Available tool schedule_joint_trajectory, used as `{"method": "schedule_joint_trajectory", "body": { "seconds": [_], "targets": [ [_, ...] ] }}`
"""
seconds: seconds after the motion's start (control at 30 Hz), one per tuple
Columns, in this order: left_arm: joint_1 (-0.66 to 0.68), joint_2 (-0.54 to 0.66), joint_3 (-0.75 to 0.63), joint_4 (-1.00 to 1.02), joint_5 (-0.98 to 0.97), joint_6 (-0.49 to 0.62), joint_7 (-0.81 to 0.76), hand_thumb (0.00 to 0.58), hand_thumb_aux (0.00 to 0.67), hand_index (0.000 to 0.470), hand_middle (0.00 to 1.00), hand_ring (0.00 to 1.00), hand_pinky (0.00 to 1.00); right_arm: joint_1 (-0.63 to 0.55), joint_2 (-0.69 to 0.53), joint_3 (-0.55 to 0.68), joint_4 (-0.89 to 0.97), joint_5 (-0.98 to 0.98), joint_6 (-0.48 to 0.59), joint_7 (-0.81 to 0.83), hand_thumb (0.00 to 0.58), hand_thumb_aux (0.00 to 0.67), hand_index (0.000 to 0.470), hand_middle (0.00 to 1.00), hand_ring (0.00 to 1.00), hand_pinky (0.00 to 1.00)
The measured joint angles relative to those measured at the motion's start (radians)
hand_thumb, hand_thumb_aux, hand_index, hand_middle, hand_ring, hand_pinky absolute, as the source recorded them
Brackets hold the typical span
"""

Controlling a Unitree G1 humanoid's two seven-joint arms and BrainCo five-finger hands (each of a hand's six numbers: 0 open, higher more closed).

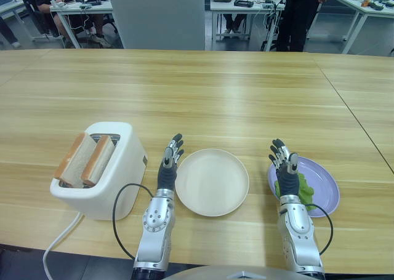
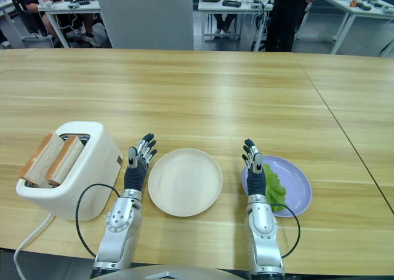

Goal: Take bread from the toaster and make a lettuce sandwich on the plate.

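A white toaster (image 1: 104, 175) stands at the near left of the table with two slices of bread (image 1: 86, 159) sticking up out of its slots. To its right lies an empty cream plate (image 1: 212, 181). Further right a purple plate (image 1: 325, 184) carries a green lettuce leaf (image 2: 274, 187). My left hand (image 1: 170, 163) hovers open between the toaster and the cream plate, holding nothing. Over the left edge of the purple plate my right hand (image 1: 283, 166) is open, fingers straight, partly covering the lettuce.
The toaster's white cord (image 1: 58, 243) runs off the table's near edge. Wide bare wooden table (image 1: 203, 89) stretches behind the plates. People and desks stand in the room beyond the far edge.
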Motion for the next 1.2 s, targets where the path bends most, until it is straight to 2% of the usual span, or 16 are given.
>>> {"method": "schedule_joint_trajectory", "body": {
  "seconds": [0.4,0.5,0.57,0.67,0.9,1.07,1.2],
  "targets": [
    [0.011,0.009,0.004,-0.02,0.014,0.0,0.002,0.0,0.0,0.0,0.0,0.0,0.0,0.0,0.001,0.004,-0.001,-0.001,0.0,-0.001,0.0,0.0,0.0,0.0,0.0,0.0],
    [0.021,0.061,-0.004,-0.104,0.159,0.012,0.044,0.0,0.0,0.0,0.0,0.0,0.0,0.002,0.003,0.007,-0.008,-0.002,0.0,-0.002,0.0,0.0,0.0,0.0,0.0,0.0],
    [0.024,0.13,0.006,-0.248,0.361,0.071,0.084,0.0,0.0,0.0,0.0,0.0,0.0,0.01,0.003,0.009,-0.016,-0.002,0.0,-0.002,0.0,0.0,0.0,0.0,0.0,0.0],
    [0.031,0.214,0.082,-0.427,0.55,0.156,0.094,0.0,0.0,0.0,0.0,0.0,0.0,0.035,0.005,0.011,-0.031,-0.005,0.0,-0.006,0.0,0.0,0.0,0.0,0.0,0.0],
    [0.073,0.404,0.356,-0.623,0.822,0.29,0.054,0.0,0.0,0.0,0.0,0.0,0.0,0.073,0.016,0.03,-0.051,-0.009,0.0,-0.011,0.0,0.0,0.0,0.0,0.0,0.0],
    [0.133,0.551,0.612,-0.568,0.903,0.329,0.054,0.0,0.0,0.0,0.0,0.0,0.0,0.095,0.015,0.039,-0.068,-0.009,0.0,-0.018,0.0,0.0,0.0,0.0,0.0,0.0],
    [0.189,0.599,0.729,-0.444,0.903,0.357,0.041,0.0,0.0,0.0,0.0,0.0,0.0,0.121,0.015,0.043,-0.076,-0.01,0.0,-0.024,0.0,0.0,0.0,0.0,0.0,0.0]
  ]
}}
